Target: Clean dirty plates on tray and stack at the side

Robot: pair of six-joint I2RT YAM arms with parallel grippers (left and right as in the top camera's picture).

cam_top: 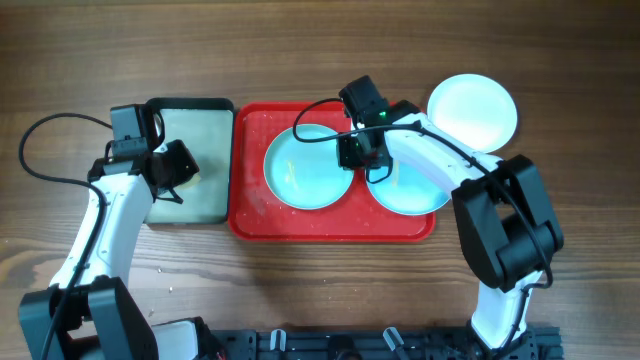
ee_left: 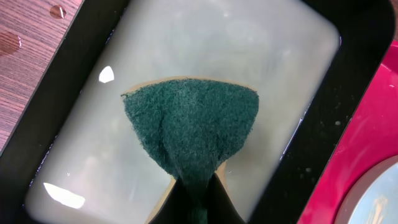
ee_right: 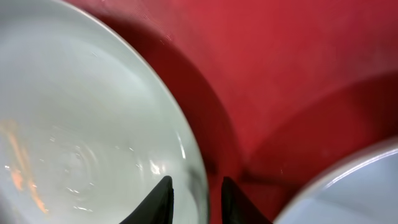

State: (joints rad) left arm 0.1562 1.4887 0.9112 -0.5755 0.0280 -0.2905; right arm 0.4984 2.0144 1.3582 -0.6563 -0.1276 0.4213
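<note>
Looks like a robotics lab bench rather than a kitchen: wood-grain counter (cam_top: pixel 320 50), two cabled arms (cam_top: pixel 100 225), black-rimmed tray (cam_top: pixel 190 103) beneath the left pincer (cam_top: pixel 178 168), black base rail (cam_top: pixel 350 345) along the near edge.

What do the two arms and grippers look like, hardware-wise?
Left arm and right arm: white link shells, black joint housings, black cables looping off each. Left gripper and right gripper: black, with tapered black fingers. Green light on the right wrist.

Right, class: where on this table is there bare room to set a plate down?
Bare wood runs along the robot's side of the red tray, and along the far edge left of the white plate. Crowded: the tray itself, two turquoise plates with the right gripper between them.
</note>
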